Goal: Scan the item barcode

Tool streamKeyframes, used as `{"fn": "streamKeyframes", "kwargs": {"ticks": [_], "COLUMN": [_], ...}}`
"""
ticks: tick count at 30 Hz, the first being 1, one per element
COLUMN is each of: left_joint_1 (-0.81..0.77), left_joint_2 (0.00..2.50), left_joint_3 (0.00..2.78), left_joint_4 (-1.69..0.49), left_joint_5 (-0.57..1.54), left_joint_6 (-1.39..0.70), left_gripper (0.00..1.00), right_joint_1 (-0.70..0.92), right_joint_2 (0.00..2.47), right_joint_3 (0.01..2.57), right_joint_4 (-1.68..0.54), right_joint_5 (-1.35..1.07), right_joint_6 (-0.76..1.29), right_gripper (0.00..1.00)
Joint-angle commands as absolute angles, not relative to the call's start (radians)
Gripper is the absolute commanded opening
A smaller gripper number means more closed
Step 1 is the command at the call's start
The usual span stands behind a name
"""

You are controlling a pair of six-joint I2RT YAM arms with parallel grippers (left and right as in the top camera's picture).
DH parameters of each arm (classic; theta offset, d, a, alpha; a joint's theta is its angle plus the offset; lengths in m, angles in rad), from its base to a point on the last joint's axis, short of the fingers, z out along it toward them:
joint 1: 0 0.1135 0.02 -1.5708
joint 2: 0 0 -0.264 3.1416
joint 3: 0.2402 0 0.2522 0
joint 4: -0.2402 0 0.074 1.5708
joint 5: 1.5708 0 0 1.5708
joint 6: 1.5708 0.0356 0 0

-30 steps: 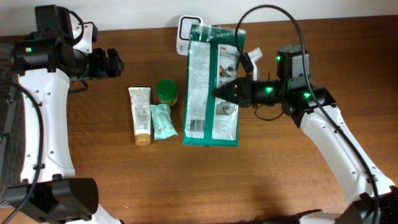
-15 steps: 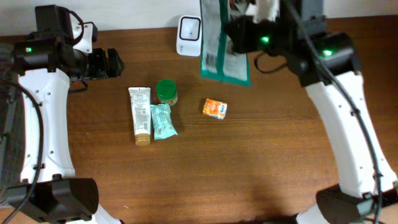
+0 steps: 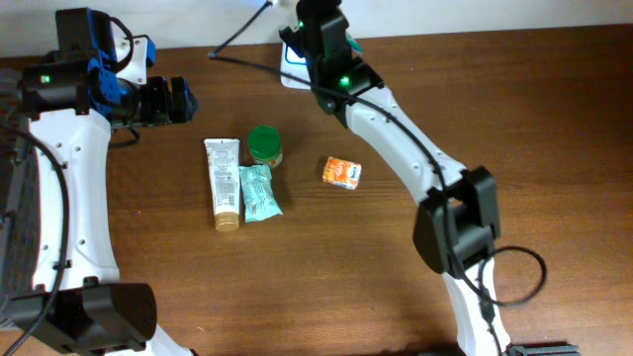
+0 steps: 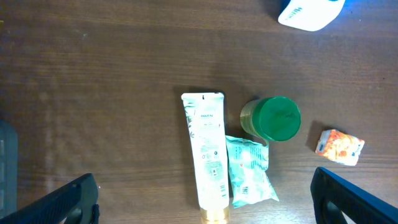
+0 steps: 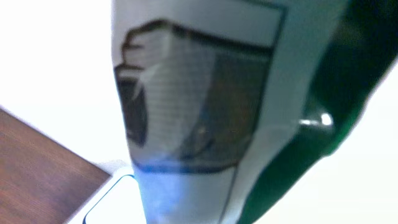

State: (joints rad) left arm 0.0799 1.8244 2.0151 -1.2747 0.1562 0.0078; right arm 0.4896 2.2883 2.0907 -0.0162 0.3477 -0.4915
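A large white-and-green packet [image 5: 205, 106] fills the right wrist view, held close to the camera and blurred; no barcode can be made out. Below it, the white scanner [image 5: 115, 202] shows at the table's back edge. Overhead, my right gripper [image 3: 309, 25] reaches over the scanner [image 3: 291, 54] and the arm hides the packet. Its fingers are covered, shut on the packet. My left gripper [image 3: 180, 100] hovers open at the far left, holding nothing.
A white tube [image 3: 224, 184], a green-lidded jar [image 3: 264, 144], a teal sachet [image 3: 259, 192] and a small orange packet [image 3: 341, 173] lie mid-table. The left wrist view shows the same tube [image 4: 207, 152], jar [image 4: 277, 118] and sachet [image 4: 250, 171] below.
My right arm lifted the large packet off the table and swung it back and left over the scanner, uncovering the orange packet. The left arm stayed still.
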Motion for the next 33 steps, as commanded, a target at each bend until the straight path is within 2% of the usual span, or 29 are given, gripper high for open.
{"fn": "streamKeyframes", "kwargs": {"ticks": [1, 18, 23, 26, 33], "left_joint_1": [0.084, 0.084, 0.084, 0.084, 0.084], "left_joint_2": [1.82, 1.82, 1.82, 1.82, 1.82], "left_joint_3": [2.03, 2.03, 2.03, 2.03, 2.03], "left_joint_4": [-1.273, -1.273, -1.273, -1.273, -1.273], "left_joint_5": [0.156, 0.156, 0.156, 0.156, 0.156], "left_joint_6": [0.02, 0.02, 0.02, 0.02, 0.02], "left_gripper": [0.99, 0.99, 0.99, 0.99, 0.99], "right_joint_1": [0.496, 0.504, 0.5, 0.483, 0.369], "right_joint_2": [2.354, 2.379, 2.311, 2.23, 2.021], "right_joint_3": [2.104, 2.104, 2.104, 2.104, 2.104], "right_joint_4": [0.043, 0.057, 0.005, -0.121, -0.447], "right_joint_5": [0.339, 0.327, 0.305, 0.158, -0.098], "right_joint_6": [-0.629, -0.643, -0.479, -0.376, 0.046], "right_gripper": [0.04, 0.04, 0.04, 0.04, 0.04]}}
